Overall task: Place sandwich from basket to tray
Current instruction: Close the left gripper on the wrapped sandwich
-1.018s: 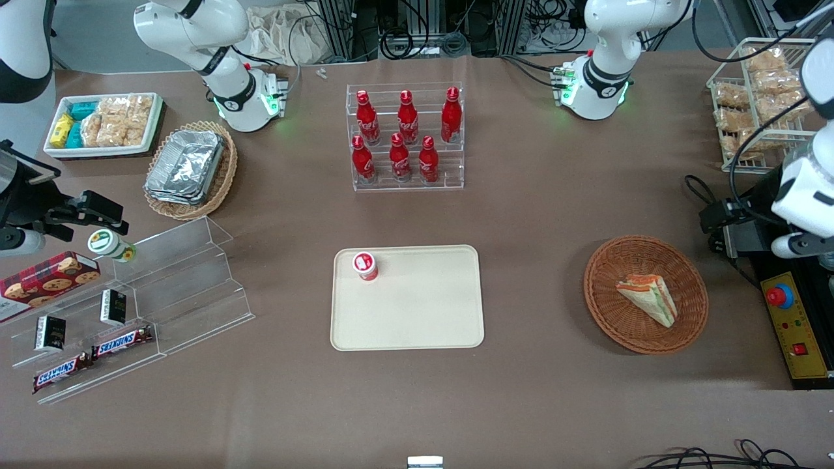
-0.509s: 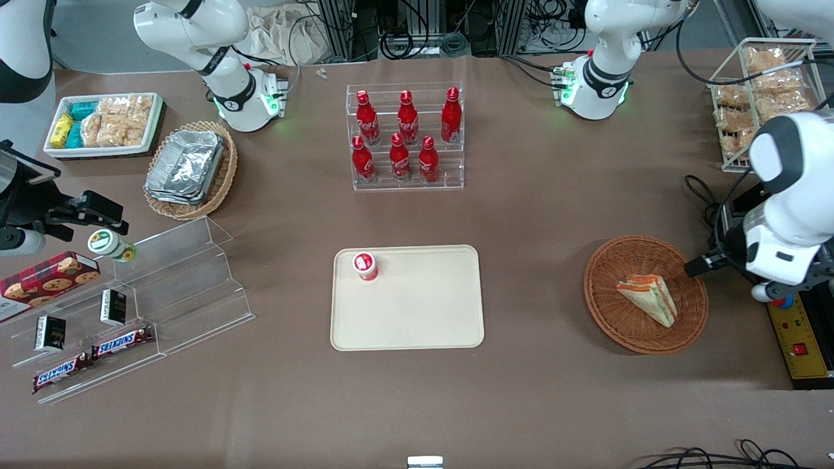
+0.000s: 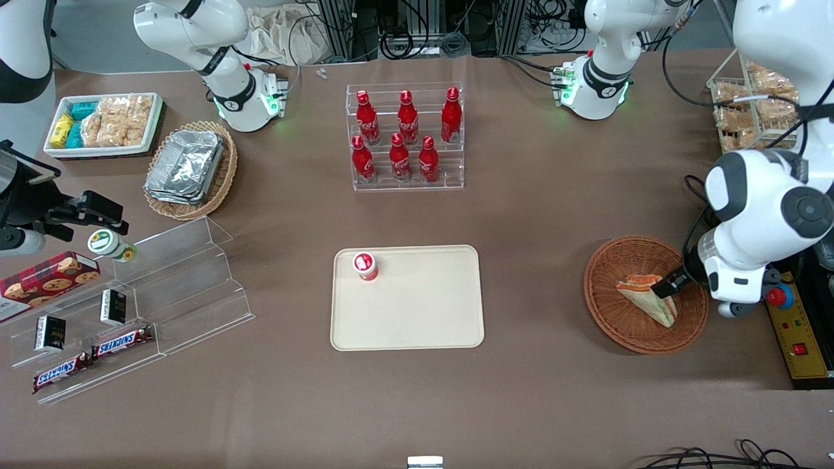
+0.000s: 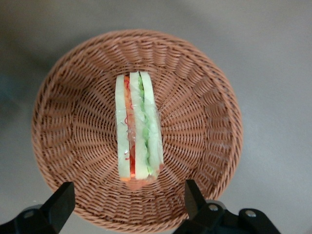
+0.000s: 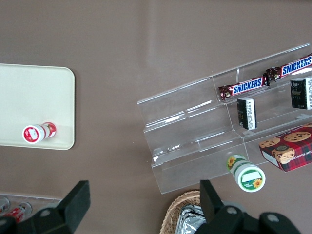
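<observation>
- The pincer is held open above the basket, with nothing between its fingers.
- The sandwich is seen lying on the basket floor, directly below the pincer and slightly ahead of its fingertips.
- The long axis of the sandwich is seen to run straight away from the pincer, across the line joining the two fingers, so its narrow faces are judged to be presented to them.
- A straight descent is judged sufficient; no wrist turn appears needed.
- The tray lies well apart, toward the parked arm's end of the counter.
</observation>
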`<action>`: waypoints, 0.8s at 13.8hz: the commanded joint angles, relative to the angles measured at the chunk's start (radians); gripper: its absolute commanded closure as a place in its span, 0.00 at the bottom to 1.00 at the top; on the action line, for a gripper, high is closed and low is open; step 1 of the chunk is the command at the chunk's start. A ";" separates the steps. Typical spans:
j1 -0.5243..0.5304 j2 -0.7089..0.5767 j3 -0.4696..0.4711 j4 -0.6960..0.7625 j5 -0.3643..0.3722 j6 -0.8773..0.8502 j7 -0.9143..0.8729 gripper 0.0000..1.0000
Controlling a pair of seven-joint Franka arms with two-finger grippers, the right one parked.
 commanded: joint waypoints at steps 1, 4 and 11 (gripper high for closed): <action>0.004 0.028 0.002 -0.010 0.023 0.062 -0.096 0.00; 0.011 0.056 0.008 -0.055 0.046 0.151 -0.104 0.00; 0.014 0.090 0.011 -0.109 0.054 0.248 -0.101 0.44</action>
